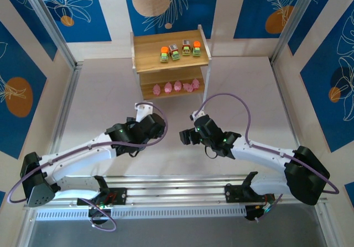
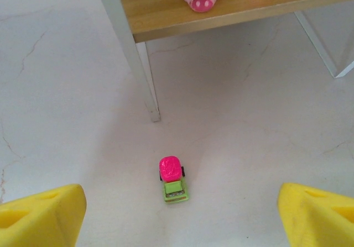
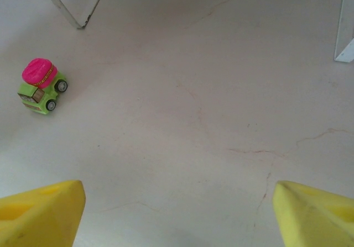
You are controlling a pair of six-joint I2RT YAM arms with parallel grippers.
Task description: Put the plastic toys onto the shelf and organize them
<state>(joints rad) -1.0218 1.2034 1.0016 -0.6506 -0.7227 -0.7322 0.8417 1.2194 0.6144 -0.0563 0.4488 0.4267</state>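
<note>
Truck (image 2: 173,179), the pink-topped one, looked to be the last toy off the shelf (image 1: 149,59). It sat upright on its wheels on the table (image 1: 249,103), near the shelf's left front leg (image 2: 141,64). Four trucks (image 1: 180,51) stood in a row on the top board and five pigs (image 1: 177,86) on the lower one.

Your left gripper (image 2: 177,219) hung short of the truck, fingers spread wide with nothing between them. Your right gripper (image 3: 177,214) was spread and empty too, with the truck off to its left.

You could have lost the truck quite easily from there. It was on wheels, so if one finger touched first it would likely roll or spin out of the closing jaws. The leg was close, and a wide finger clipping it could jolt the shelf and topple the toys already placed. On the top board, your spread fingers might knock the neighbouring trucks while releasing. The arms faced each other closely, so reaching with both risked a collision.

The table was pale, smooth and hard, with faint veins like cracks, and would give the wheels little hold. Blue wall panels (image 1: 55,4) with white leaves and orange discs stood around it, with metal posts at the sides.
</note>
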